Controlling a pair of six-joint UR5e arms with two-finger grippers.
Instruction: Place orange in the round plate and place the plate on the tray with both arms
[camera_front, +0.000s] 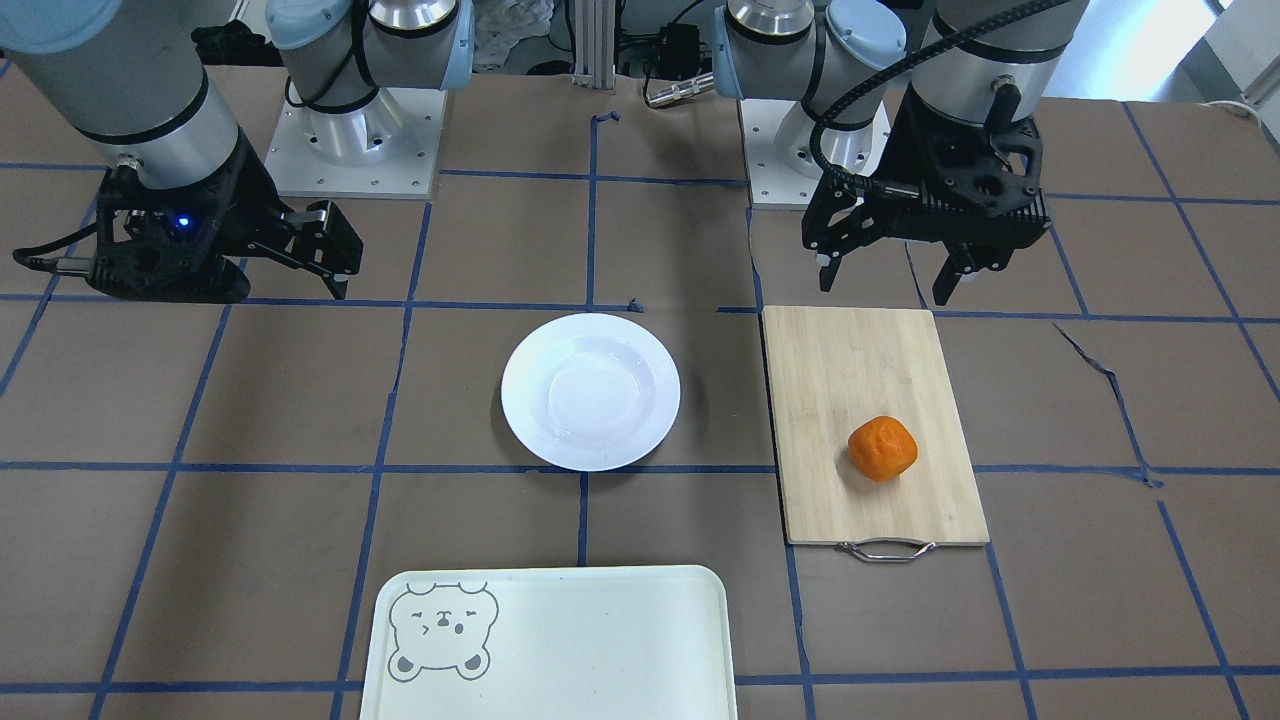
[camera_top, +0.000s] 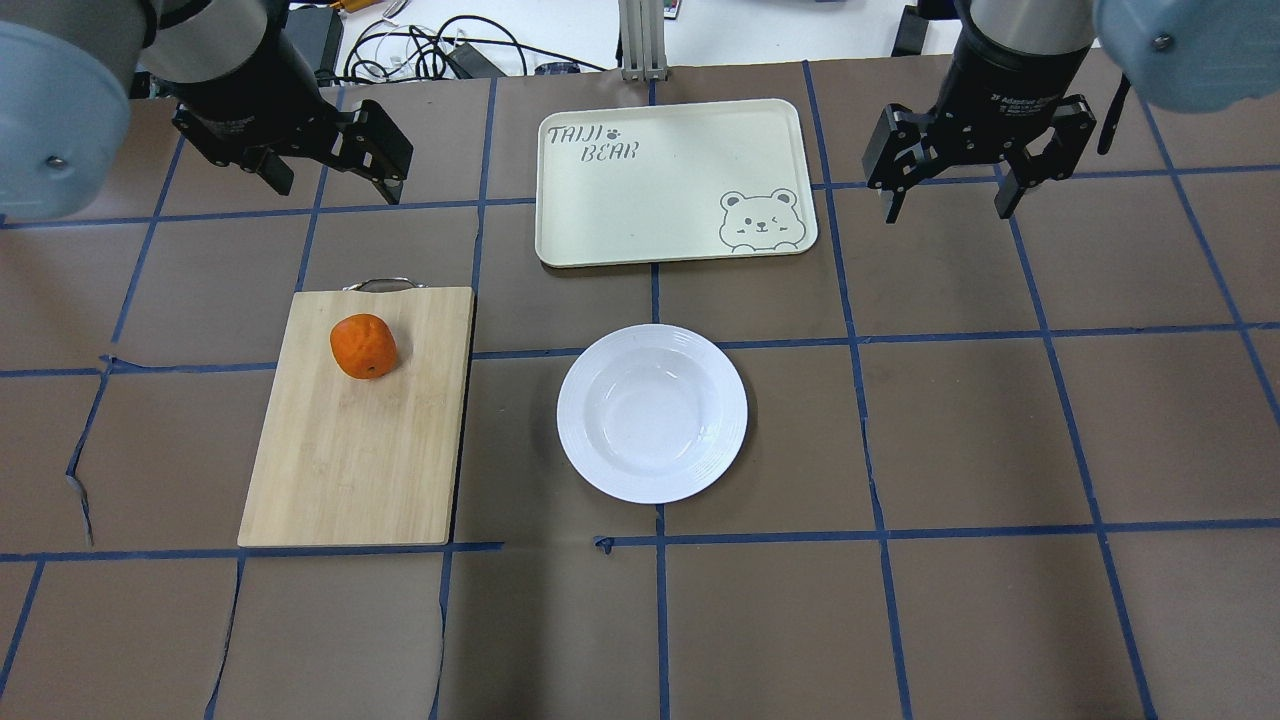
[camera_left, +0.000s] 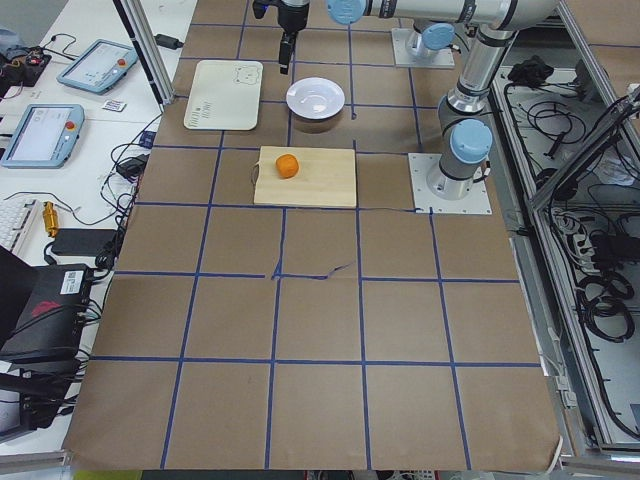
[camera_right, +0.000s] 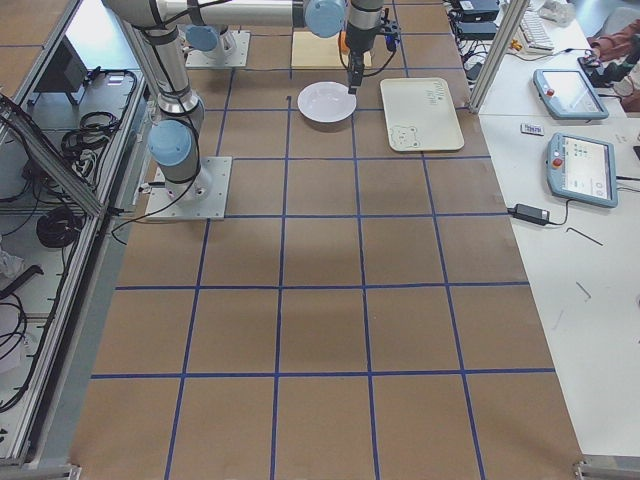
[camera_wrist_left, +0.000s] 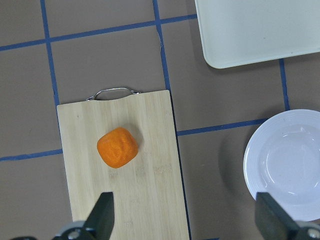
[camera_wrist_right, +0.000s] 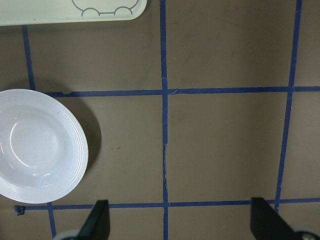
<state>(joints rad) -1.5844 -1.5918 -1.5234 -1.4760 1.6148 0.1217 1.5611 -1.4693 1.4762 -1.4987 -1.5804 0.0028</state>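
The orange (camera_top: 363, 346) lies on a bamboo cutting board (camera_top: 350, 450), also seen in the left wrist view as the orange (camera_wrist_left: 117, 147). The round white plate (camera_top: 652, 412) sits empty at the table's middle, right of the board. The cream tray (camera_top: 670, 180) with a bear drawing lies beyond the plate. My left gripper (camera_top: 335, 188) hangs open in the air above the board, holding nothing. My right gripper (camera_top: 948, 208) hangs open above bare table, right of the tray. In the front view the left gripper (camera_front: 880, 285) and the right gripper (camera_front: 335, 255) both hover high.
The board (camera_front: 875, 425) has a metal handle (camera_front: 886, 549) on its tray-side end. Brown paper with blue tape lines covers the table (camera_top: 1000, 450). Cables and tablets lie off the table's far side (camera_left: 40, 130).
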